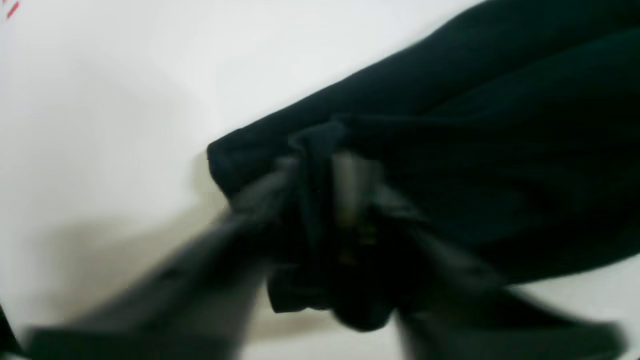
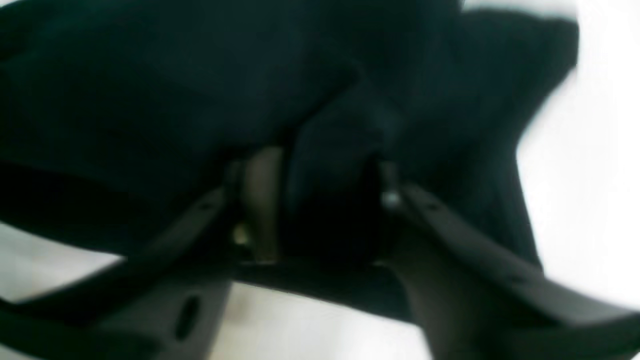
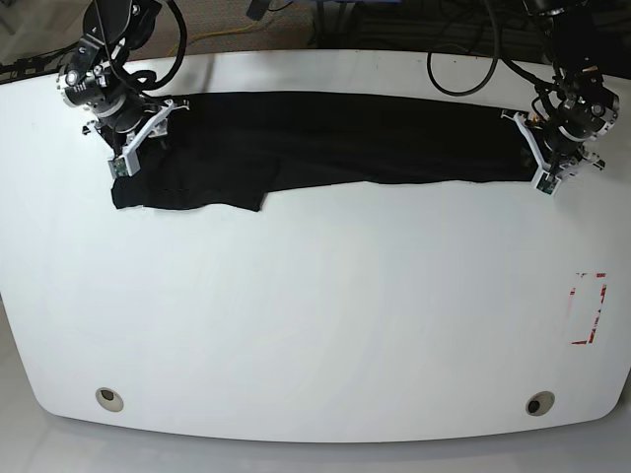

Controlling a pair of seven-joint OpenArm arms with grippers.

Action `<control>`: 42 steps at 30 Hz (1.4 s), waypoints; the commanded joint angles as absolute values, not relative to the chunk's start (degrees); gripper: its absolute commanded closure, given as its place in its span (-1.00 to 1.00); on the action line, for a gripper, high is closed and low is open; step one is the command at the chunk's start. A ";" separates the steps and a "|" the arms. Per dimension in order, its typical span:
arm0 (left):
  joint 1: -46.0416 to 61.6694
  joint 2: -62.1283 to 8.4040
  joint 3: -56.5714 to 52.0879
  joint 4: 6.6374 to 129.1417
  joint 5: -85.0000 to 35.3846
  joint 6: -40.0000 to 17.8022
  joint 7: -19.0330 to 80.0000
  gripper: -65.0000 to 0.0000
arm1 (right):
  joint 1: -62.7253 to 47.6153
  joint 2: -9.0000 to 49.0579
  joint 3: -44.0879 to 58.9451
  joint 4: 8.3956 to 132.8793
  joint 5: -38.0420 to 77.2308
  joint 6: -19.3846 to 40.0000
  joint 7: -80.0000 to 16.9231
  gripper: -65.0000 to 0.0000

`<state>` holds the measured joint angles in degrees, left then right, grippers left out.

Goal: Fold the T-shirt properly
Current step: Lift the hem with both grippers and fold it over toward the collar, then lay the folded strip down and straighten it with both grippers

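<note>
Your left gripper is pinched on a bunched corner of the black T-shirt; the wrist view is blurred, but fabric appears gathered between its fingers. Your right gripper likewise has dark cloth clamped between its jaws. You have the shirt stretched as a long band across the far side of the white table, a gripper at each end, one sleeve hanging nearer on the right gripper's side.

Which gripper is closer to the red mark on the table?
Left. The left gripper grips the shirt's end just above the red mark, on the same side; the right gripper is at the table's far opposite end.
</note>
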<state>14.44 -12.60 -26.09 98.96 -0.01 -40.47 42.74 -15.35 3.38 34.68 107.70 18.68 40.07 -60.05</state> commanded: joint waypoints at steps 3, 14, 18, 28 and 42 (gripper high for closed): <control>14.46 -14.64 -26.24 99.56 -0.57 -40.00 42.42 -0.40 | -14.99 4.62 39.96 107.12 18.24 40.00 -57.19 -0.31; 14.46 -17.80 -29.14 114.15 -16.57 -40.00 56.13 -0.34 | -15.25 7.43 42.59 115.65 29.93 40.00 -59.82 -0.51; 11.65 -17.45 -28.97 113.10 -20.44 -40.00 59.30 -0.33 | -15.08 8.48 41.89 113.89 38.73 40.00 -60.44 -0.50; 12.00 -15.08 -24.40 104.13 -11.47 -40.00 60.26 -0.32 | -12.70 8.57 36.35 100.00 39.69 40.00 -59.91 -0.31; 7.60 -15.43 -24.04 82.95 -5.05 -40.00 49.19 -0.15 | 2.95 9.54 36.18 76.26 14.20 40.00 -45.05 -0.31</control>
